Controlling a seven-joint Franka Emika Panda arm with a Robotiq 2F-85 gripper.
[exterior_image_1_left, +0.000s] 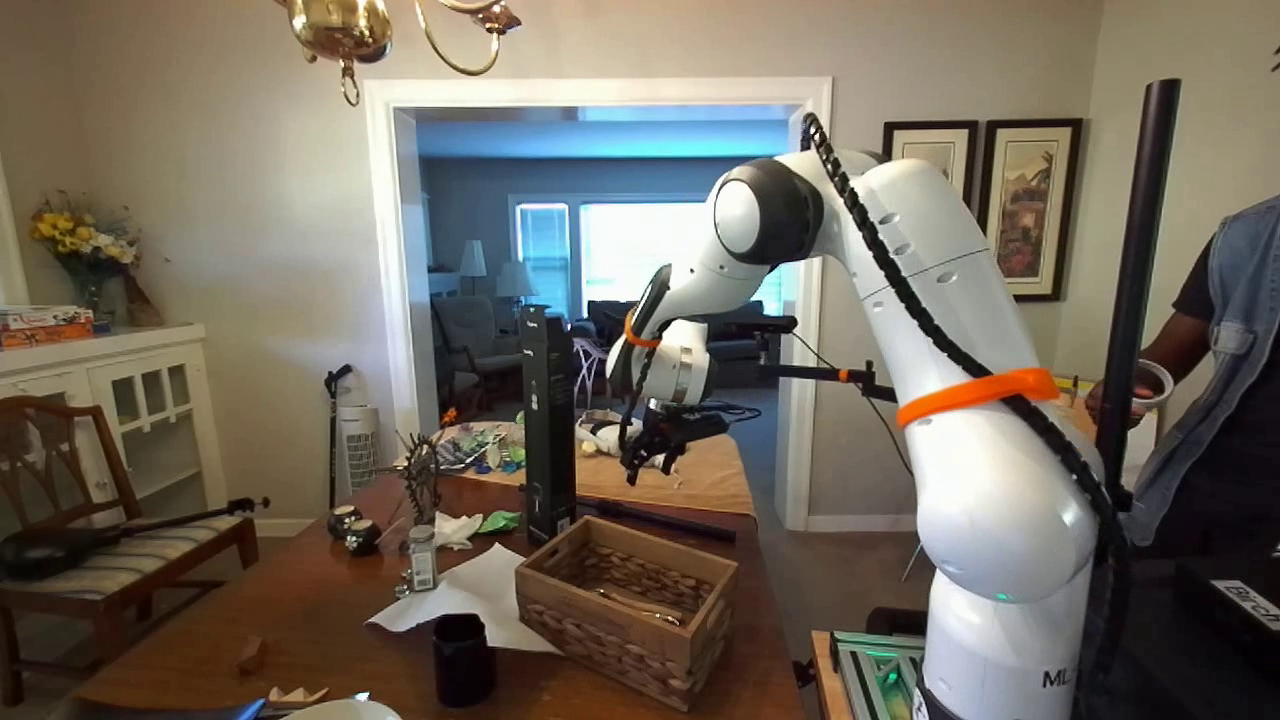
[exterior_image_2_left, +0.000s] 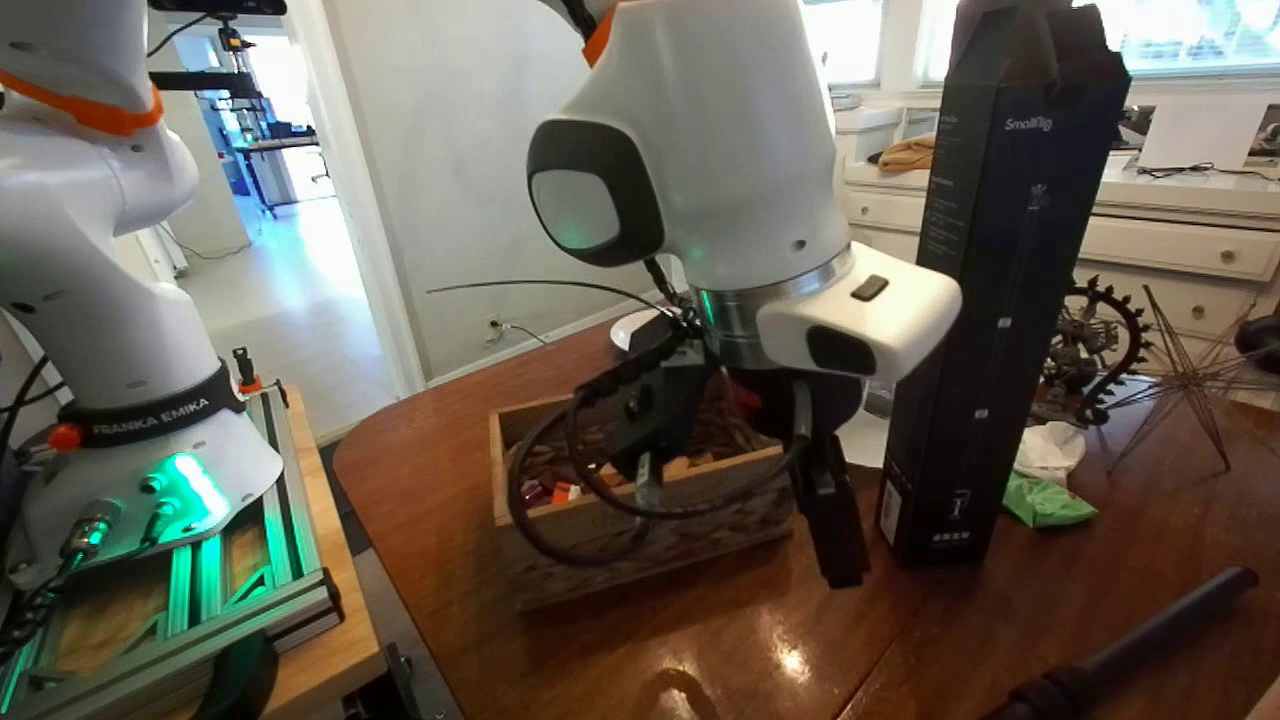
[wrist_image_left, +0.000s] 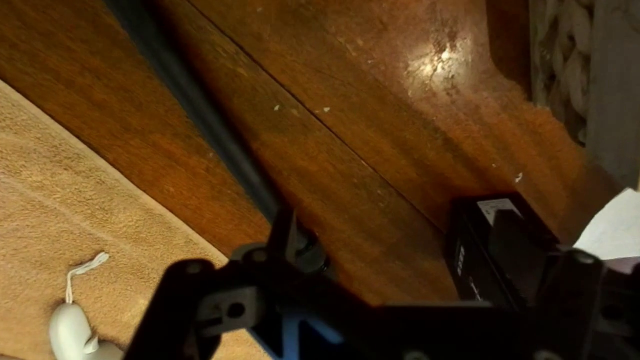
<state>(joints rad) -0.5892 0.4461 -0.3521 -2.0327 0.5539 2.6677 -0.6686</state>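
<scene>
Black box (exterior_image_2_left: 1000, 310) stands on end, long axis pointing upward.

Uneven indoor daylight — a far window (exterior_image_1_left: 630, 240), blown out to white.
Glare spots the glossy tabletop (exterior_image_2_left: 600, 640) in an exterior view, where green light glows on the robot's base (exterior_image_2_left: 125, 465); the wrist view is dim and soft — the gripper (wrist_image_left: 395, 225) nearly black.

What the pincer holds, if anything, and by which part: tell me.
Nothing is held: the pincer is open, and the tall black SmallRig box stands upright beside it, not gripped.
</scene>
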